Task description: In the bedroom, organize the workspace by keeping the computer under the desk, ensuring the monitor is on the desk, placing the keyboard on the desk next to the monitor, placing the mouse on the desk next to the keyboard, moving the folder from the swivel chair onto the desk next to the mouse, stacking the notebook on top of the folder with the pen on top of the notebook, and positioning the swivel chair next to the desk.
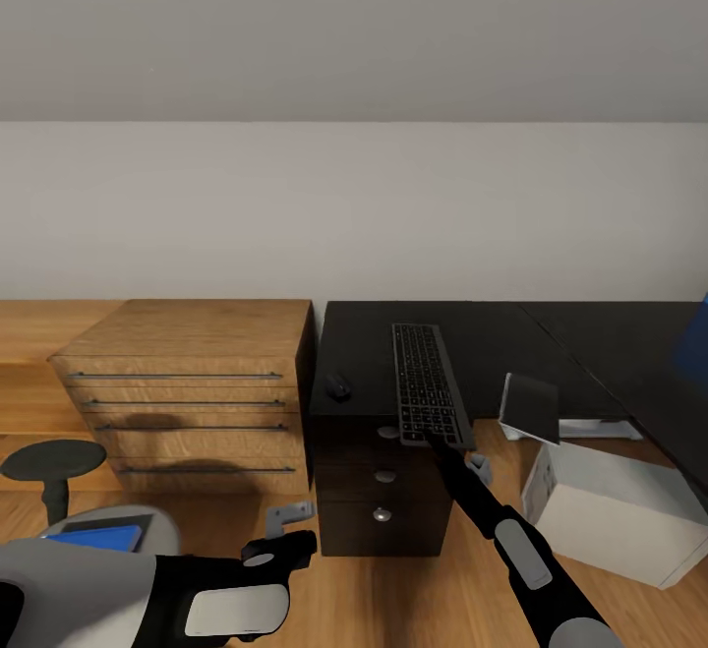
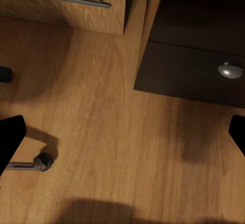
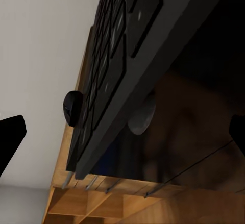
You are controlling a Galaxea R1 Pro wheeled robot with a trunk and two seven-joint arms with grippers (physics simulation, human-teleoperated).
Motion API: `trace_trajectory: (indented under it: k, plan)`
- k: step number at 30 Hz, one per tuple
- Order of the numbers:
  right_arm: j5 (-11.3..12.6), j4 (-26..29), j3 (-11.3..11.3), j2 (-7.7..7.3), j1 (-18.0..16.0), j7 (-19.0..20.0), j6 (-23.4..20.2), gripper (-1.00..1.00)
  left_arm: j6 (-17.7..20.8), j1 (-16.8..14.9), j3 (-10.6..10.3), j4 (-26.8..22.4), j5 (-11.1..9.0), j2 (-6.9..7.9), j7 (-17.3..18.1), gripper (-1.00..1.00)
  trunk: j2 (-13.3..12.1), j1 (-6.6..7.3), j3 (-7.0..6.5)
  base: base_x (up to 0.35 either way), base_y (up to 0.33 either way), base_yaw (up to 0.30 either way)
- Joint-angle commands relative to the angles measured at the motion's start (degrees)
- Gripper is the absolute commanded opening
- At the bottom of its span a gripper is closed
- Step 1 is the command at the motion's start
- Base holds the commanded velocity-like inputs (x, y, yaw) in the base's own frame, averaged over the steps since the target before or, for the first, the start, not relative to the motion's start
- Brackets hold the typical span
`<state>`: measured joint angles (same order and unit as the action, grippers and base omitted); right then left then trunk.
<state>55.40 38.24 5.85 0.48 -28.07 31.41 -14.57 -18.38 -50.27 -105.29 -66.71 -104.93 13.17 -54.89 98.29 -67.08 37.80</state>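
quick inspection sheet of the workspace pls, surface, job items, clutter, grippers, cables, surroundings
surface: black desk, mostly bare.
job's things: keyboard lies on the desk, near end overhanging the front edge; mouse to its left, apart from it; computer on the floor at the right; blue folder on the swivel chair.
clutter: nothing seen.
grippers: right gripper at the keyboard's near end, grip unclear; left gripper open over the floor, empty.
cables: nothing seen.
surroundings: wooden dresser left of the desk, swivel chair, wood floor.

Head cam looks down over desk [image 1: 511, 333]; R wrist cam hugs keyboard [image 3: 127, 55] near edge (shared); L faces floor [image 2: 112, 147].
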Motion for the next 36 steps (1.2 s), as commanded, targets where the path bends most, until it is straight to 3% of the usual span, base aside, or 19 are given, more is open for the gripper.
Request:
trace_trajectory:
  k: [1, 28, 29, 36]
  plan:
    - [0.5, -0.01, 0.26, 0.05, -0.03, 0.14, -0.55, 1.0, -0.27, -0.09, -0.3, -0.08, -0.27, 0.01, -0.04, 1.0, 0.03, 0.0, 0.06, 0.0, 0.003, 0.0]
    - [0.48, -0.09, 0.45, -0.02, 0.0, 0.14, -0.55, 1.0, -0.26, -0.09, -0.97, -0.08, -0.27, -0.08, -0.04, 1.0, 0.03, 0.0, 0.06, 0.03, 0.0, 0.0]
    - [0.46, -0.09, 0.43, 0.0, -0.02, 0.14, -0.55, -1.0, -0.26, -0.09, -0.97, -0.08, -0.27, -0.08, -0.04, 1.0, 0.03, 0.0, 0.06, 0.0, 0.0, 0.0]
    - [0.43, -0.09, 0.31, 0.05, 0.02, 0.14, -0.39, -1.0, -0.26, -0.09, -0.97, -0.08, -0.27, -0.08, -0.04, 1.0, 0.03, 0.0, 0.06, 0.0, 0.0, 0.0]
